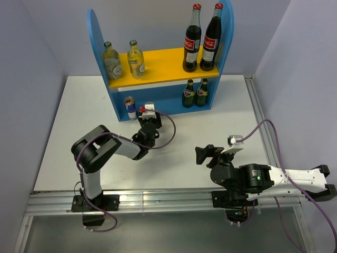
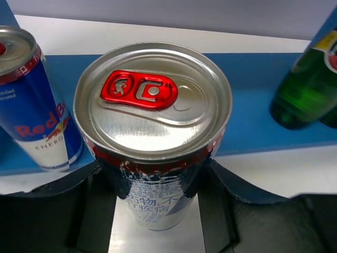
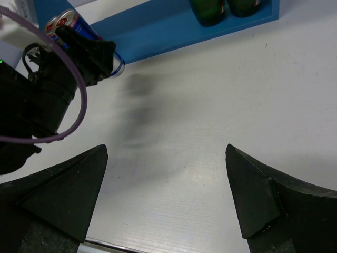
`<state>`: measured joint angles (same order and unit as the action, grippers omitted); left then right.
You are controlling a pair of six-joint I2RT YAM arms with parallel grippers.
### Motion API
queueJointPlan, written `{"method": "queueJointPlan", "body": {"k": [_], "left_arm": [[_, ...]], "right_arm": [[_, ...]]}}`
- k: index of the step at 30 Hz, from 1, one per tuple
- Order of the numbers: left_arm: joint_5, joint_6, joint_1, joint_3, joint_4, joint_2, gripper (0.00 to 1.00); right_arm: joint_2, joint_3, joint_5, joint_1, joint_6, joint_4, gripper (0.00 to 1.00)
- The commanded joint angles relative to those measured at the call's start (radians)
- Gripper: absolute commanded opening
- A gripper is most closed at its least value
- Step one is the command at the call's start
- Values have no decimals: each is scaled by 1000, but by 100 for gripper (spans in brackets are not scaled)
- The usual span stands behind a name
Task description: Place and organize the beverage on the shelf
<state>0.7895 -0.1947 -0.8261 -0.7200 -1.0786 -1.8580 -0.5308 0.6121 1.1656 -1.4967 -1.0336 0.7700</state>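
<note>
Two cans concern the left arm. The held can (image 2: 152,132) stands upright between the fingers (image 2: 79,211) of the left tool (image 2: 155,216), which is clamped on its upper body. The lid and its red tab sit above the fingers. This can is just in front of the front edge of the shelf (image 1: 97,31), toward the left end of the base (image 1: 163,105). The second can (image 1: 130,108) stands on the base just to its left, and the two are apart. Whether the held can's bottom touches the counter (image 1: 79,121) cannot be told, since the tool hides it.

Upper board (image 1: 163,60): two clear bottles (image 1: 136,59) at the left end and two cola bottles (image 1: 192,39) at the right end, beside the right side panel. Base, right part: two green bottles (image 1: 188,95), side by side and well apart from the cans.

The right tool (image 3: 166,195) hangs over bare counter near its own arm's base, with its fingers spread wide apart and nothing between them. It is well apart from the shelf and every drink.
</note>
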Motion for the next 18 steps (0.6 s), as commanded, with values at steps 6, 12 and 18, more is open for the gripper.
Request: {"method": "queueJointPlan", "body": {"k": [6,12,18], "left_arm": [[-22,23,71,-150,-15,-56,0],[-4,64,104,-222,62,-93,0],[-61,12,160,-253,149,-92,0]], "right_arm": [[17,-15,28,-10,10,-35,100],[18,-18,26,-8,20,-43,100],[20,-20,23,-8,30,-51,100]]}}
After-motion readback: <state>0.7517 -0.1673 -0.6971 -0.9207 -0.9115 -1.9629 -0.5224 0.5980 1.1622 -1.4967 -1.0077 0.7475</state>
